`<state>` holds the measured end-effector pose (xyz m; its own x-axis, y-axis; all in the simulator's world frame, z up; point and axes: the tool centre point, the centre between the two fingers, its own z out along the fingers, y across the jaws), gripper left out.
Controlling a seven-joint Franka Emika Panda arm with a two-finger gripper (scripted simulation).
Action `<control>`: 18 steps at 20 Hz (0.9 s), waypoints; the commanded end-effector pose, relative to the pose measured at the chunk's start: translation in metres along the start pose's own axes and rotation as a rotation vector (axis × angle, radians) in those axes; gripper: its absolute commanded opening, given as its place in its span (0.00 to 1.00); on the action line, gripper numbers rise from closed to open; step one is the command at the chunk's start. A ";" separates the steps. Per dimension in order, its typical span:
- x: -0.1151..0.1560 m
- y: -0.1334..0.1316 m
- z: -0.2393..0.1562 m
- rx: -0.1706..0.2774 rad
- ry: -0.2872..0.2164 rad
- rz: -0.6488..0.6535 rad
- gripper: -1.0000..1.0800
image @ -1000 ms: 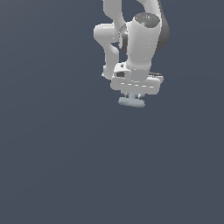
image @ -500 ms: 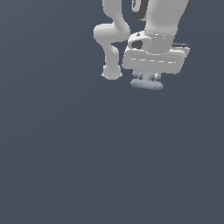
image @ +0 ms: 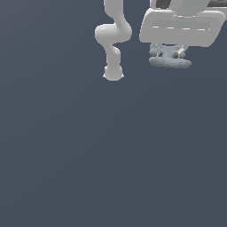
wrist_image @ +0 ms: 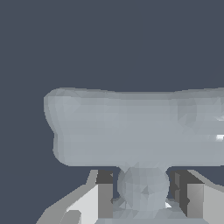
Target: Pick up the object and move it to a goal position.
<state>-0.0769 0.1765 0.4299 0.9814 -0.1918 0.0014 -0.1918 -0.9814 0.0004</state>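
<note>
My hand (image: 169, 55) is pinched on the object (image: 170, 62), a small pale blue-grey oblong piece with rounded ends. In the exterior view the piece hangs crosswise just under my two short fingers (image: 156, 49), its long axis running level from the exterior view's left to its right, and it is narrower than the wide white body of my hand above it. My fingers come down onto its upper side near the middle, and a bit of the piece rises up between them.

In the wrist view the same grip shows closer: my fingers (wrist_image: 103, 194) stand either side of a rounded knob on the object (wrist_image: 131, 127), pressed against it, while the broad flat bar of the piece spreads wide beyond them and runs out of the picture at one side. One rounded end of the bar is in view; the other is cut off.

The object is held up in the air, touching nothing but my fingers. Behind it in both views there is only a plain dark blue-grey ground (image: 111, 155); I cannot tell whether that is a tabletop or a floor, nor how high above it the piece hangs, as it casts no visible shadow.

Further out in the exterior view, my arm (image: 113, 40) curves down to its white base, which sits well apart from the hand, toward the exterior view's left.
</note>
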 end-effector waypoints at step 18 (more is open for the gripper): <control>0.002 -0.029 -0.064 0.000 -0.001 0.001 0.00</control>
<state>-0.0701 0.2041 0.4927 0.9814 -0.1921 0.0001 -0.1921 -0.9814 -0.0001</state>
